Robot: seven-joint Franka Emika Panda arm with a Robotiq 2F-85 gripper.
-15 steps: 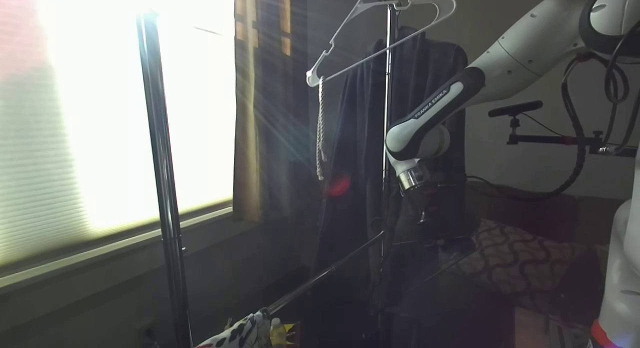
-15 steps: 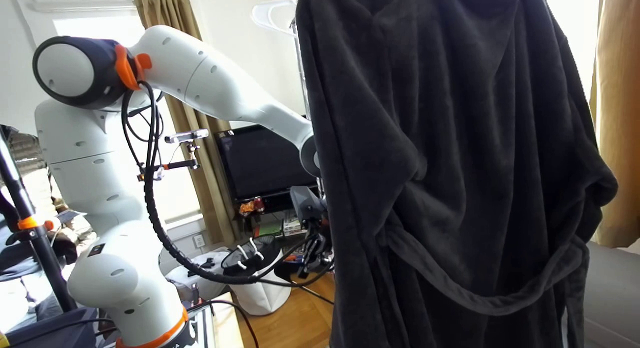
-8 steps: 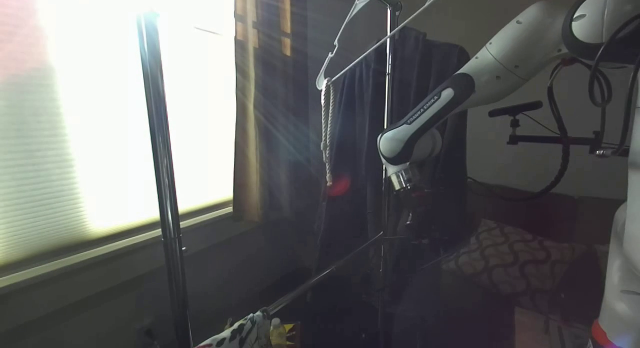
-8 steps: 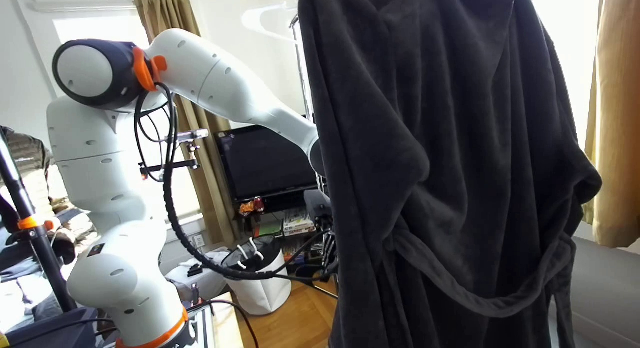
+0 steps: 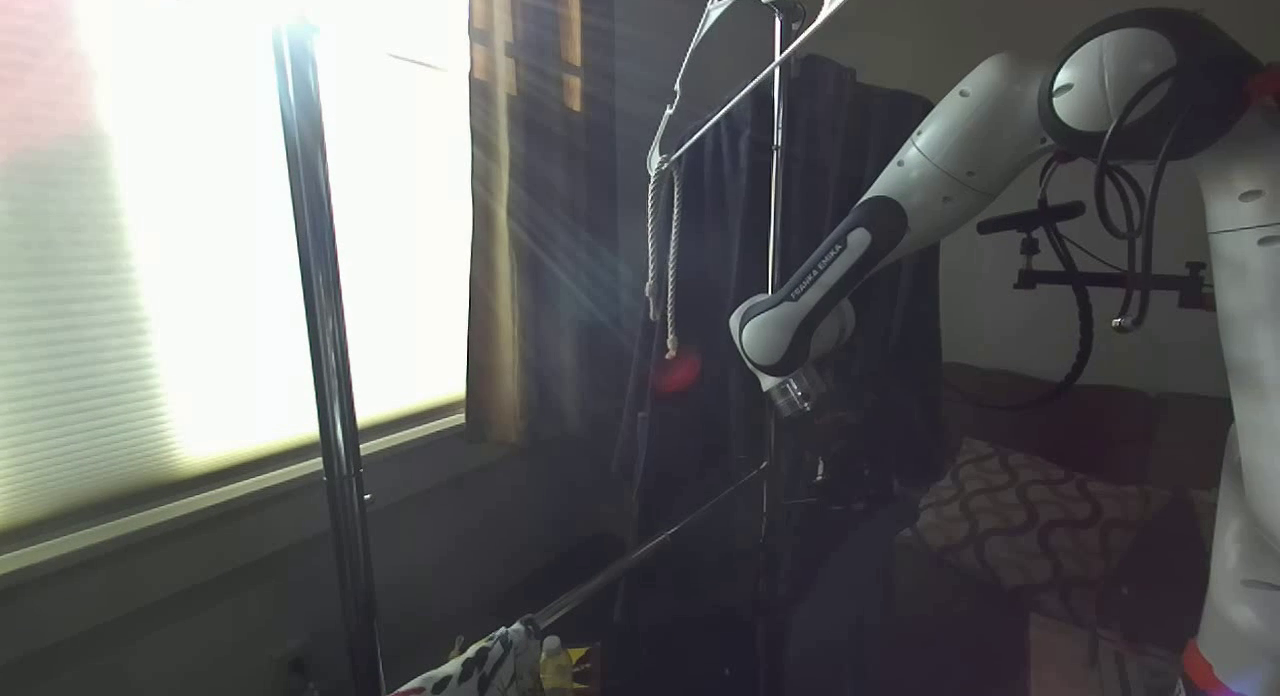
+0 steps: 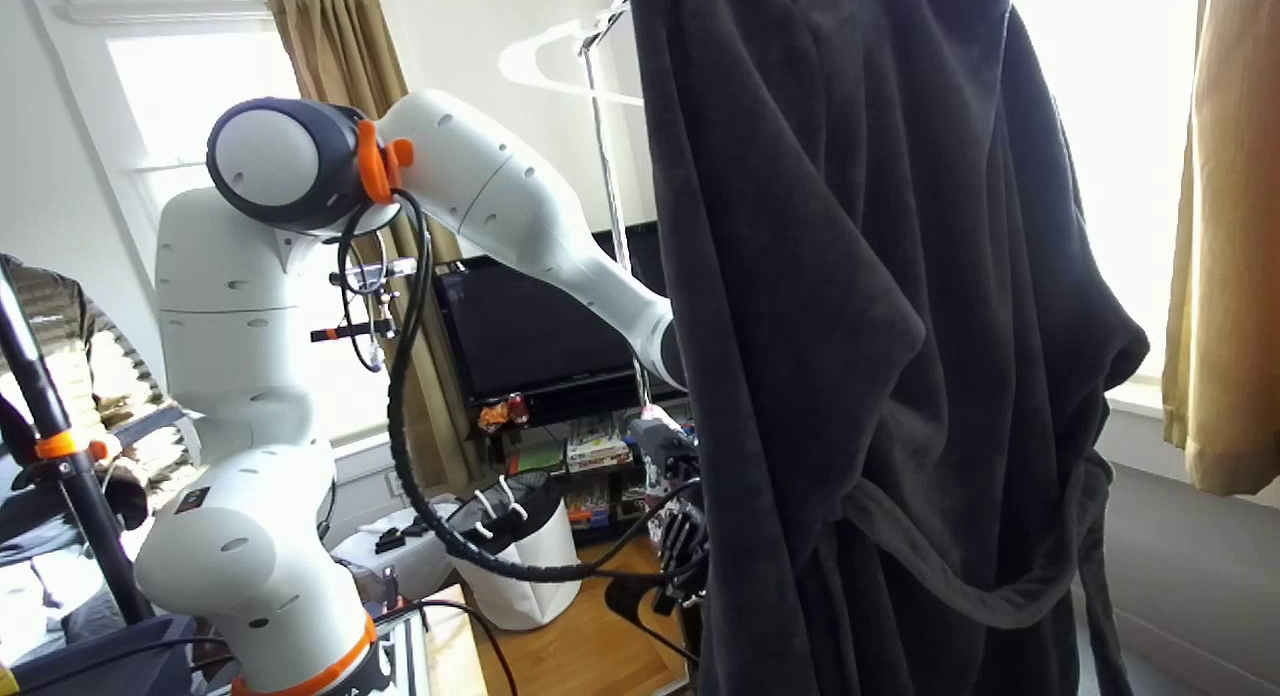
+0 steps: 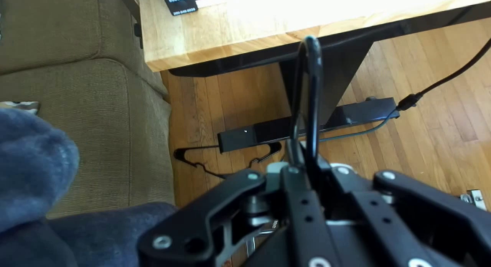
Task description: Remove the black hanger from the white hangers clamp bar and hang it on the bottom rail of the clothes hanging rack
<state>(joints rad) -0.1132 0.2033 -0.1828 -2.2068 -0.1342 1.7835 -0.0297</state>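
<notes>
My gripper (image 7: 303, 171) is shut on a narrow loop (image 7: 313, 98), seemingly part of the black hanger. A dark hanger shape shows on the floor in the wrist view; the rest of the black hanger (image 7: 184, 156) is hidden behind the gripper. One hanger end (image 6: 625, 598) sticks out just below the gripper (image 6: 685, 536) in an exterior view. The gripper (image 5: 835, 466) is dark and blurred against the robe in an exterior view. The bottom rail (image 5: 605, 578) runs left of and below it. A white hanger (image 5: 735, 106) with a rope hangs at the rack's top; I make out no separate clamp bar.
A dark robe (image 6: 850, 276) hangs beside the arm and covers part of it. Rack posts (image 5: 320, 276) stand at both rail ends. Patterned cloth (image 5: 490, 661) hangs at the rail's near end. A wooden table (image 7: 230, 33) and sofa (image 7: 92, 132) lie below the gripper.
The arm has swung toward the rack, and the gripper has moved with the black hanger, a little lower. The robe has shifted and twisted. The white hanger and its rope have swung.
</notes>
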